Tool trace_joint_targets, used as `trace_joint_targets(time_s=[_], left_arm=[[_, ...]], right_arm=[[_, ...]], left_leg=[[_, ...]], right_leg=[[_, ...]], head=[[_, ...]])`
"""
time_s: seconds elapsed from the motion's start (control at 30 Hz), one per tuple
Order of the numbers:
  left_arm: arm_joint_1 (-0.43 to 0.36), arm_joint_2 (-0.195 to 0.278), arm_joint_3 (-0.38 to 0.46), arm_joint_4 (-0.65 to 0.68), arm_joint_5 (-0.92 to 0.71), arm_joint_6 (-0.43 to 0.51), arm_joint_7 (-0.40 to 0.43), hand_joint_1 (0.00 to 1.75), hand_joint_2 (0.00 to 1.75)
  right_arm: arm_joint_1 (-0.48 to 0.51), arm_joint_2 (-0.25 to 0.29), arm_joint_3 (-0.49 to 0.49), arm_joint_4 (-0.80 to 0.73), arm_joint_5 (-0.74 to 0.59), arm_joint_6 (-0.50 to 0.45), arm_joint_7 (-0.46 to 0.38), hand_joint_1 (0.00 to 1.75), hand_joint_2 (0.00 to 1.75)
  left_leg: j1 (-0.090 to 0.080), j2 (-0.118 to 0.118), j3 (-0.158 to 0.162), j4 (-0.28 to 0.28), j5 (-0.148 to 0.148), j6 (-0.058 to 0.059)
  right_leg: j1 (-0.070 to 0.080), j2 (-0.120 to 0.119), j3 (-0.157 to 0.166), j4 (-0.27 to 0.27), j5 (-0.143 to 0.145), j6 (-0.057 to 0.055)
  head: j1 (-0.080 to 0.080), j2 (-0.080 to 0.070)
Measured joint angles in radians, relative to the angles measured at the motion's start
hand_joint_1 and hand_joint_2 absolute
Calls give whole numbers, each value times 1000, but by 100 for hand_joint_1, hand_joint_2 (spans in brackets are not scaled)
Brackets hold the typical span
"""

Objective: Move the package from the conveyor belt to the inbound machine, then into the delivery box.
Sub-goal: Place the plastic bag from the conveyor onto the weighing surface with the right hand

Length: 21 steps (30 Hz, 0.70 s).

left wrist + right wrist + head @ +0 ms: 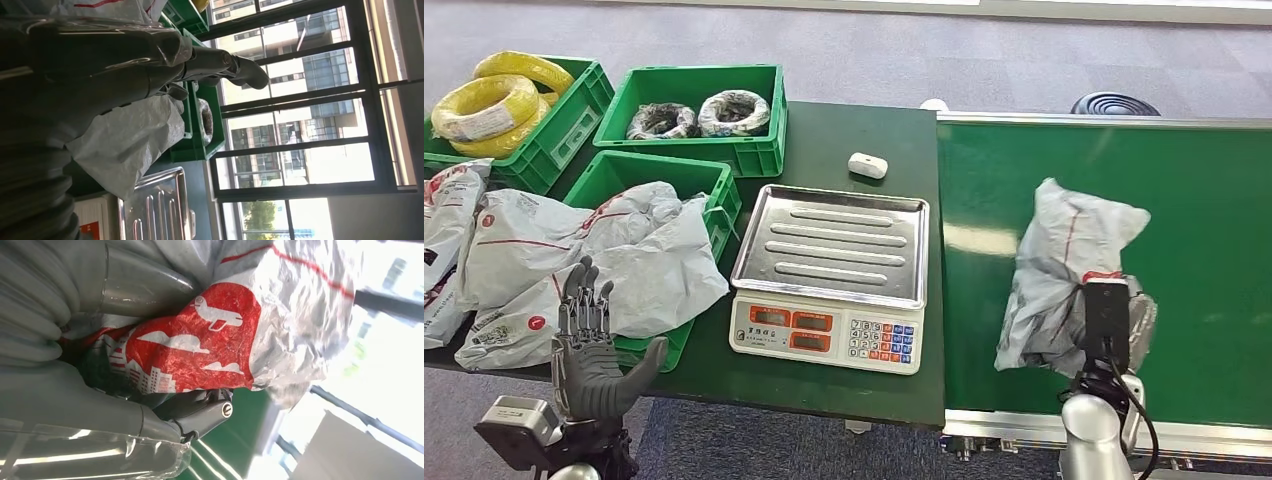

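A crumpled grey package (1069, 270) with red print is held above the green conveyor belt (1204, 200) at the right. My right hand (1114, 320) grips its near lower end. In the right wrist view the package (280, 315) sits between the thumb and the dark fingers (200, 415). The weighing scale (832, 270) with its bare steel tray stands left of the belt. Further left, a green crate (654, 175) is heaped with grey packages. My left hand (589, 350) is raised near the table's front left edge, fingers spread and holding nothing; in the left wrist view that hand (150, 65) is bare too.
Two more green crates stand at the back left, one with yellow cable coils (494, 105), one with dark coils (699, 112). A small white device (867, 164) lies behind the scale. More grey bags (444, 240) spill over the table's left edge.
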Motion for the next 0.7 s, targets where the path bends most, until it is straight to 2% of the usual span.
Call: trace_joint_targets(time_s=[0.2, 0.33, 0.53, 0.7], left_arm=[[-12, 0, -3, 7, 4, 0, -14, 0, 175], [-34, 0, -10, 22, 4, 0, -20, 0, 175], [-78, 4, -22, 42, 11, 0, -24, 0, 175], [-89, 7, -22, 53, 17, -1, -24, 0, 175]], right_arm=[[25, 3, -8, -195, -19, -107, -100, 175, 175], [-18, 5, 20, -248, 18, -150, -152, 175, 175], [-185, -8, 134, -208, -24, 43, -77, 175, 175], [-243, -15, 179, -173, -29, 53, -71, 175, 175]], left_leg=[[0, 1, 0, 0, 0, 0], [0, 3, 0, 0, 0, 0], [0, 3, 2, 0, 1, 0], [0, 0, 1, 0, 1, 0]], right_leg=[[0, 1, 0, 0, 0, 0], [0, 2, 1, 1, 1, 0], [0, 2, 1, 1, 2, -1], [0, 0, 1, 1, 1, -1]], head=[[0, 0], [0, 0], [0, 0], [0, 0]])
